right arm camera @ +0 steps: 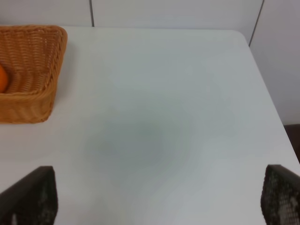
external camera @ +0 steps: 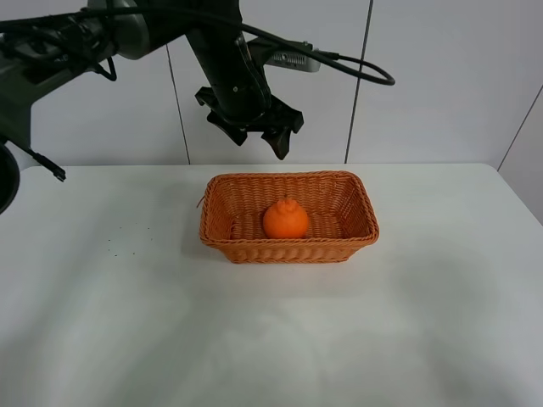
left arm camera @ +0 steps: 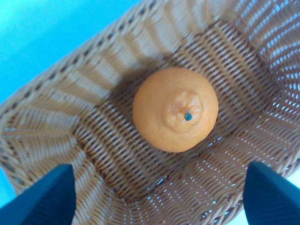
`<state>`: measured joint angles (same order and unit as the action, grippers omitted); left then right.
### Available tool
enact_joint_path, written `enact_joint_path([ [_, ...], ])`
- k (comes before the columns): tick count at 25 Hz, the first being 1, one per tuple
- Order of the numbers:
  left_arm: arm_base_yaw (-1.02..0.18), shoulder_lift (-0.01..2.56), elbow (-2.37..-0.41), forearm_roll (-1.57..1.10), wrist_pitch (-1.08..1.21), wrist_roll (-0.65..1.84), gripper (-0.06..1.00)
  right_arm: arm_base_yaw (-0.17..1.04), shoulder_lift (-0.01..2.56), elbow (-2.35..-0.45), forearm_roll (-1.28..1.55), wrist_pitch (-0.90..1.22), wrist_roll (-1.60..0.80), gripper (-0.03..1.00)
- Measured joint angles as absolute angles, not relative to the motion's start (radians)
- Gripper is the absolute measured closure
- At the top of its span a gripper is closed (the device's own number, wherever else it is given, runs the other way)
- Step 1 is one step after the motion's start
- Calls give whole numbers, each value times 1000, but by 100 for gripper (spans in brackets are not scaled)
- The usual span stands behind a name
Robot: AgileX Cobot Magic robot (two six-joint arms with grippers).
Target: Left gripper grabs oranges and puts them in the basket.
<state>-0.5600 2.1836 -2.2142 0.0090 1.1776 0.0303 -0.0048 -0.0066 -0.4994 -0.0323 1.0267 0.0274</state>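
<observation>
Orange [external camera: 285, 219] sits stem-up on the basket [external camera: 288, 251] floor, near the middle, touching no wall. Basket rests mid-surface [external camera: 102, 297]. Left hand [external camera: 259, 144] hangs in the air above the basket's far rim, at about 11 o'clock from the orange in the high view, well apart from it. Its fingers are spread wide, nothing held. Left wrist view looks down at a slant: orange lies beyond the two fingertips [left arm camera: 47, 201], untouched. Right hand [right arm camera: 154, 199] is also wide open and empty, over the surface off the basket's 3 o'clock end.
</observation>
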Motion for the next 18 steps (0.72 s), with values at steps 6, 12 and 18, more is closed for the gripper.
enact_joint_path([
  [6,-502,2181,-2210,8,1172,30,11,-5,-7,-499,-32,1027,27,27],
  [12,-341,2181,-2180,7,1165,30,11,-5,-7,-499,-32,1027,27,27],
  [18,-160,2181,-2179,9,1160,30,11,-5,-7,-499,-32,1027,27,27],
])
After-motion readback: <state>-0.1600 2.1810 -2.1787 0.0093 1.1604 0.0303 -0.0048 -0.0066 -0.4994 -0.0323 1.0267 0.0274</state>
